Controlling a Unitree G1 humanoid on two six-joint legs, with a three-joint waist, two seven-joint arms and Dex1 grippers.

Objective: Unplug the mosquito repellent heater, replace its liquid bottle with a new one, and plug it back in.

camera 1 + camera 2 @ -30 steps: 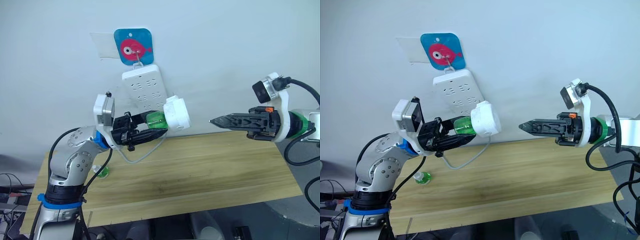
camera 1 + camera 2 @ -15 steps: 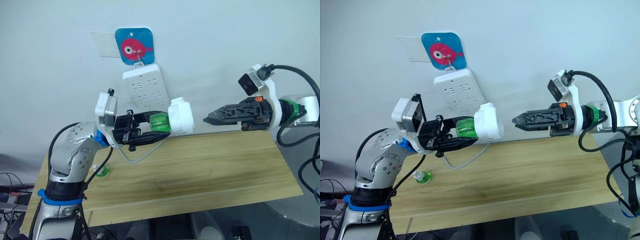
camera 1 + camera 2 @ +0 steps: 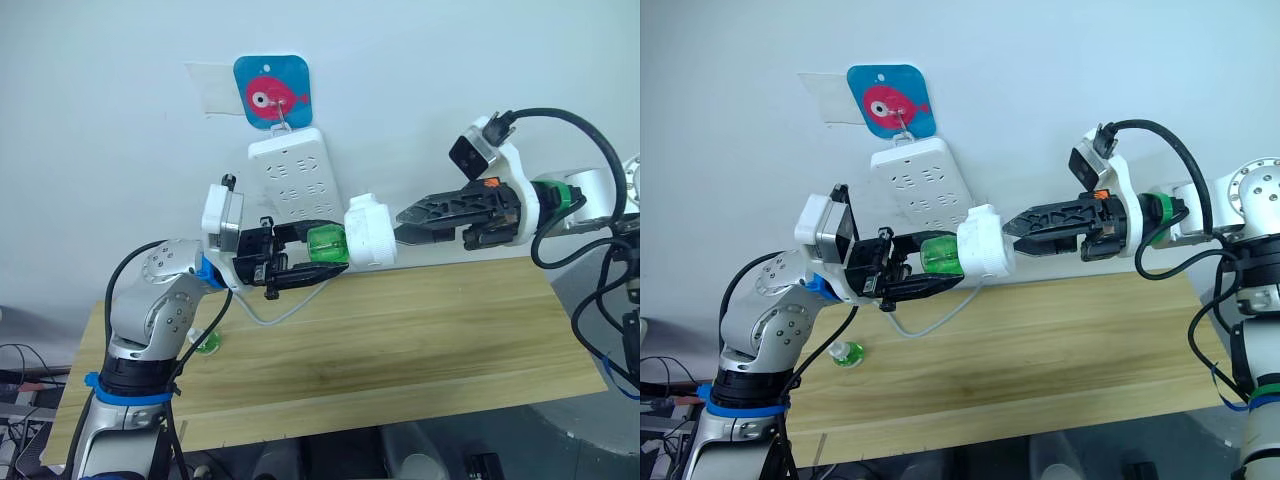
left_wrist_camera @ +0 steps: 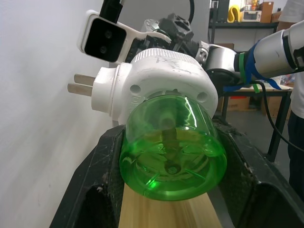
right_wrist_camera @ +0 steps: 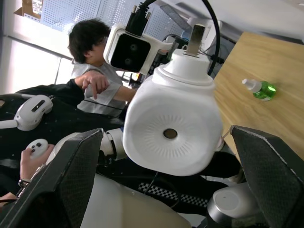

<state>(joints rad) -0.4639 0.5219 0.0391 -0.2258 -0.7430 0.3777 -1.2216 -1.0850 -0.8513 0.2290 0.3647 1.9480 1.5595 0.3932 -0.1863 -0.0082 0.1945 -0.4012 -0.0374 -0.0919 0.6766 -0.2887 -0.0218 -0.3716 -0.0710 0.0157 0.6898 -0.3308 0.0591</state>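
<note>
Left to right. A small green spare bottle with a white cap point(image 3: 205, 345) stood upright on the pale wooden counter point(image 3: 420, 330), near the left arm's base. Above the counter, the left hand point(image 3: 300, 262) was pinching the translucent green liquid bottle point(image 3: 326, 246) between its two black fingers point(image 4: 92, 190); the bottle was screwed into the small white rounded plastic mosquito repellent heater point(image 3: 369, 232), which was held in the air, clear of the counter and apart from the wall. The left wrist view showed the heater's two flat metal prongs point(image 4: 78, 83) bare, so the unit was unplugged. On the wall behind hung the long white power strip point(image 3: 295, 180) from a hook on a blue square plaque bearing a red fish point(image 3: 272, 91), its grey cord point(image 3: 285, 312) looping down to the counter. On the far side, the right hand point(image 3: 406, 224) was at the heater's domed face, its fingers point(image 5: 61, 180) spread to either side of the white body; contact could not be confirmed. A seated person point(image 5: 90, 71) holding controllers showed in the right wrist view.

Progress, as judged: unplugging was done. The old bottle was apparently not yet unscrewed; remaining were separating bottle from heater, fitting the spare, and plugging back into the strip.
</note>
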